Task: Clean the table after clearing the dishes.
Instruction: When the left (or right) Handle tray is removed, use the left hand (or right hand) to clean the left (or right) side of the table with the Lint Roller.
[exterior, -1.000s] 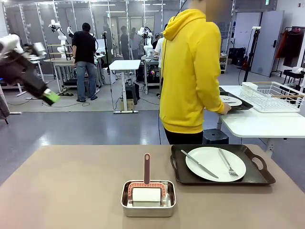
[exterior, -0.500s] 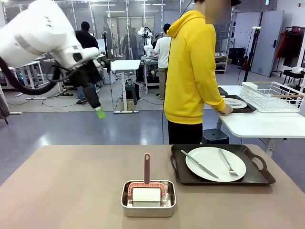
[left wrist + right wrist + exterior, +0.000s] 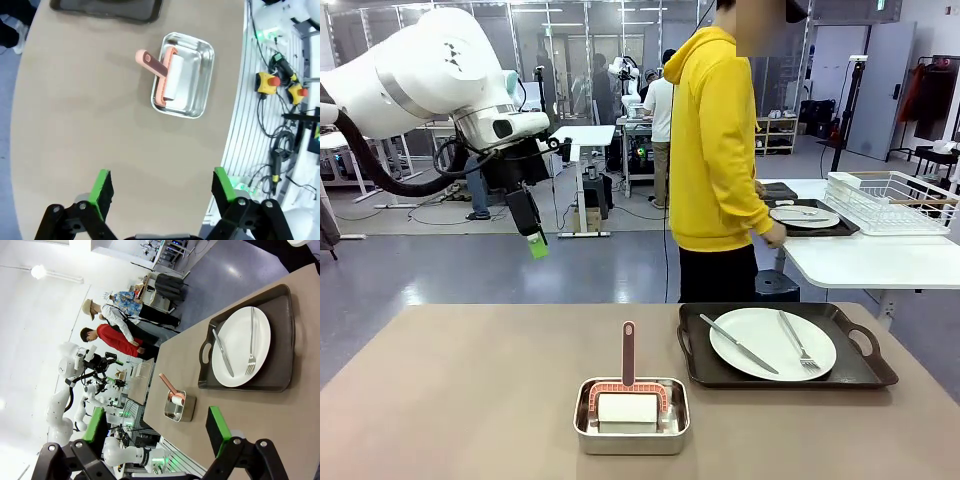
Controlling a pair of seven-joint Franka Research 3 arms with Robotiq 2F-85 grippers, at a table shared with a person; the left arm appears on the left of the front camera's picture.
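Currently in the clearing step: one plate (image 3: 770, 338) with cutlery (image 3: 738, 343) on its dark tray (image 3: 860, 376) at the bench's (image 3: 460, 400) right, second plate (image 3: 804, 215) on the white side table (image 3: 860, 262) by the person's hand (image 3: 775, 235). Released and empty, left end effector (image 3: 535, 243) high over the bench's left; right end effector (image 3: 157, 432) likewise. Next, probably: clear that tray, then grasp the pink-handled roller (image 3: 628, 408) in the steel pan (image 3: 582, 425), front centre; matte tan top, grey lab floor (image 3: 520, 270) beyond.
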